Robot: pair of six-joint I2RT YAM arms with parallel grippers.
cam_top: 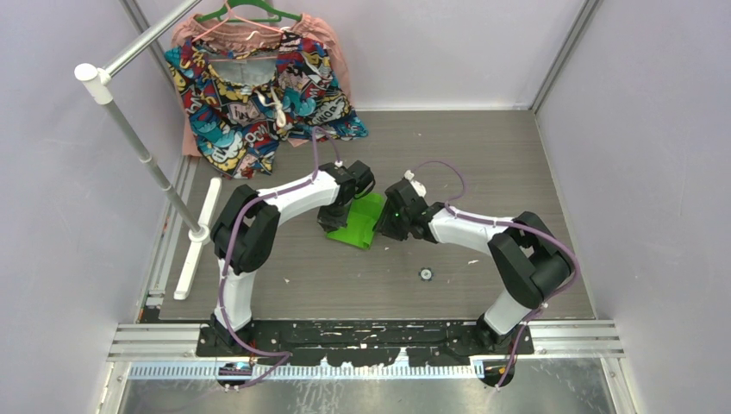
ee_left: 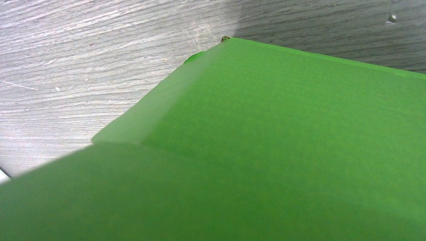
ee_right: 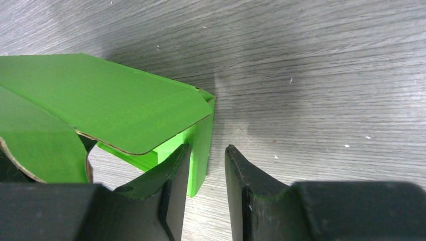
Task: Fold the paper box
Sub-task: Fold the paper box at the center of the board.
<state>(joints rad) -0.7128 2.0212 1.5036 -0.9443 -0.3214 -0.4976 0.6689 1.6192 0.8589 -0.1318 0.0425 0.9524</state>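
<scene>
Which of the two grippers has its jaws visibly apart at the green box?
The right gripper: its jaws stand apart at a wall of the paper box. The left gripper is shut, its camera filled with green card.

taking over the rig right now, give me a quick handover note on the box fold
left gripper: shut, low at the left edge of the paper box. Its wrist view is filled with green card, so a grip cannot be confirmed.
right gripper: open, holding nothing, at the box's right corner wall.
box: on the table, midway between the arms.
done: at least one side wall stands up.
left to do: a large panel and a curved flap hang loose; probably fold and tuck them.
</scene>
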